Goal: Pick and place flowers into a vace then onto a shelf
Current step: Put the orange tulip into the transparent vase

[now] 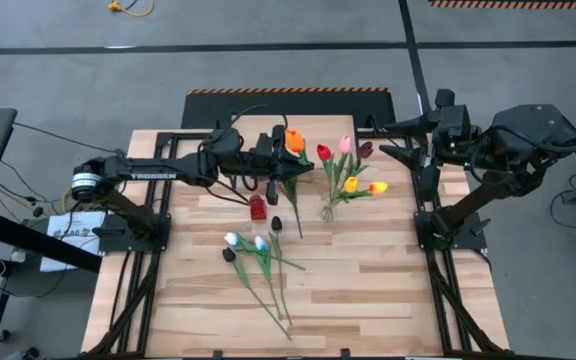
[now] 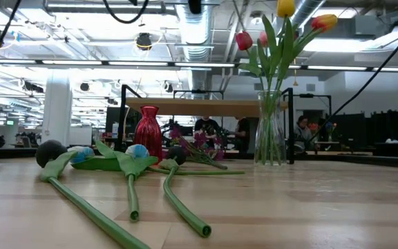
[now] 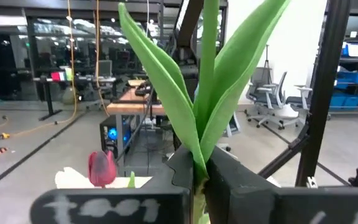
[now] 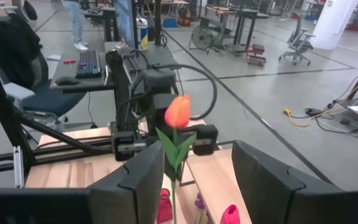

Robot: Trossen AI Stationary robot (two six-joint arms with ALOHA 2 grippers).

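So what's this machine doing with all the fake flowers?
It is arranging tulips. The left end effector is shut on an orange tulip, held upright above the table's far side. The right end effector is open and waits at the right edge. A glass vase already holds several tulips, a small red vase stands empty, and more tulips lie on the table. Nothing is on the shelf yet.

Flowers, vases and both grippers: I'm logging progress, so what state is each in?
orange tulip: upright, clamped in the left gripper
left gripper: shut on the stem
right gripper: open, empty
glass vase: upright, holding several tulips
red vase: upright, empty
tulips on table: lying flat
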